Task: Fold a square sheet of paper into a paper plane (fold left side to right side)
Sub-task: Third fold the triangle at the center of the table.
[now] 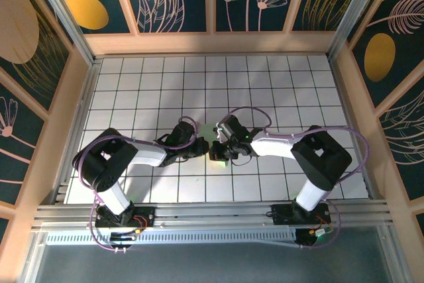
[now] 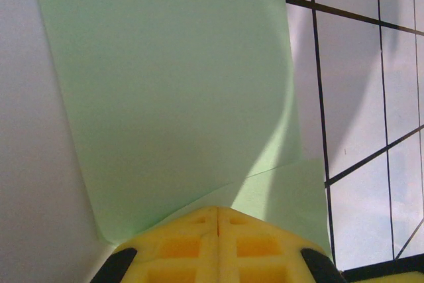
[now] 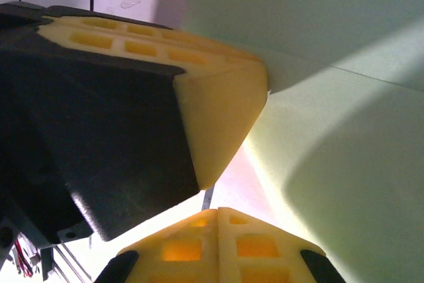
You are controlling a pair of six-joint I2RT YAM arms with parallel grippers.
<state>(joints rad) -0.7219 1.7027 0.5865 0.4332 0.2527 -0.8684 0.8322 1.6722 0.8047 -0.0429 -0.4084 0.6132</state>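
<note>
Paper: the square sheet of paper point(image 2: 179, 97) is lying partly folded at the middle of the table point(image 1: 265, 84).
Handling: it is looking light, limp and easily creased, so pinching an edge seems best.
Left claw point(image 2: 218, 211): sitting closed, tips on the sheet.
Right claw point(image 3: 218, 211): sitting closed alongside.

1. The top external view looks steeply down from above and behind the arm bases point(image 1: 126, 220), which sit along the lower edge of the frame. It stands far enough back to take in the whole gridded table point(image 1: 132, 84).
2. The left wrist view looks out past the left gripper point(image 2: 218, 209) at bottom centre. It is very near the square sheet of paper point(image 2: 172, 84), with grid lines at the right of the frame.
3. The right wrist view is just as near, with the right gripper point(image 3: 218, 210) at bottom centre. It faces the left gripper, which sits at centre left.
4. Both wrist views share the sheet, a patch that lies at the centre of the top view.
</note>
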